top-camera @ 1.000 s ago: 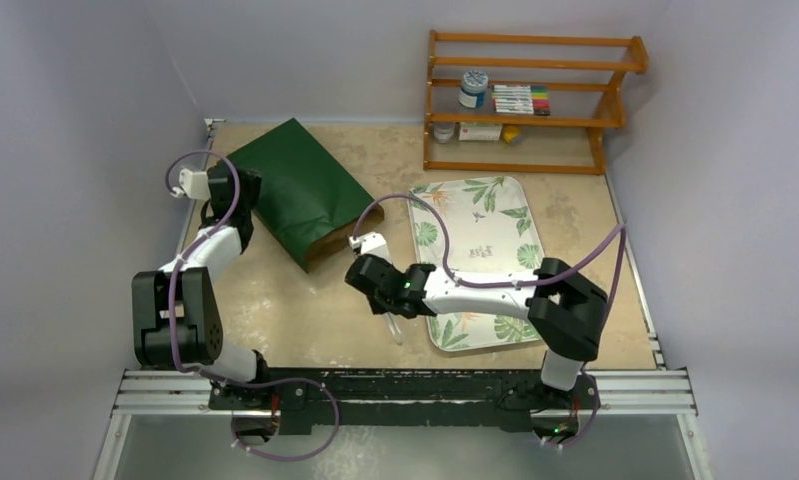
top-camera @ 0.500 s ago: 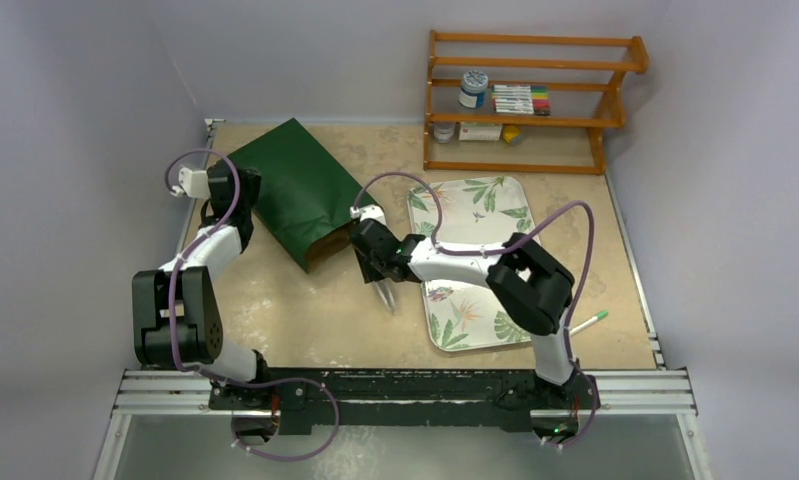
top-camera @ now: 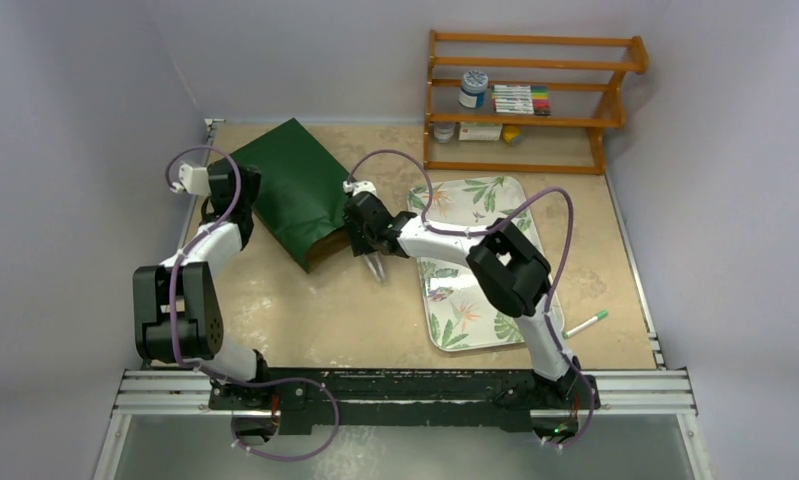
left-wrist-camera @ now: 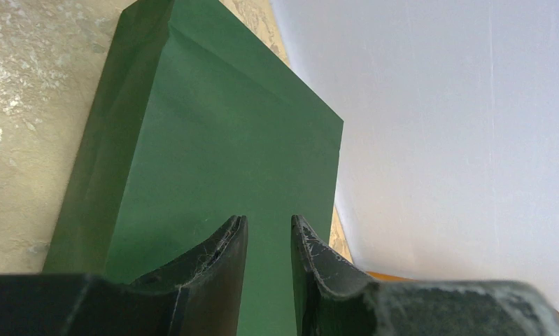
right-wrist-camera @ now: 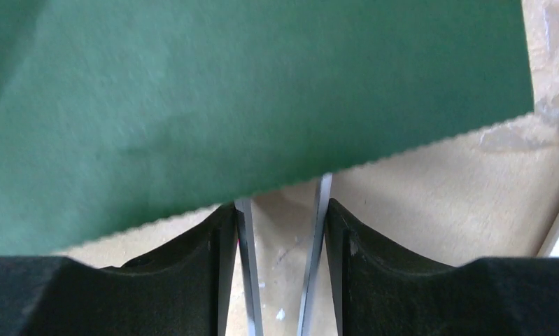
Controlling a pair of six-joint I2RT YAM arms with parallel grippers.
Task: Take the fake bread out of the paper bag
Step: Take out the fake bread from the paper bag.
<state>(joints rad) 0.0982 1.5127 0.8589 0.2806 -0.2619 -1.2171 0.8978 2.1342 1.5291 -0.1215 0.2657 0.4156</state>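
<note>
Swinging further left off the leaf-patterned tray, the right hand has reached the open mouth of the paper bag. Its fingers are a little apart with metal tongs between them, the tips hidden behind the bag's jagged edge. The bag lies flat at the desk's back left. The left hand sits at its left side, fingers slightly parted. The fake bread is out of sight.

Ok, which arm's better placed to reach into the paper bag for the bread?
Right. The right gripper is open at the serrated mouth edge of the paper bag, where the brown inside shows. The left gripper is at the bag's opposite side, away from that opening.
</note>
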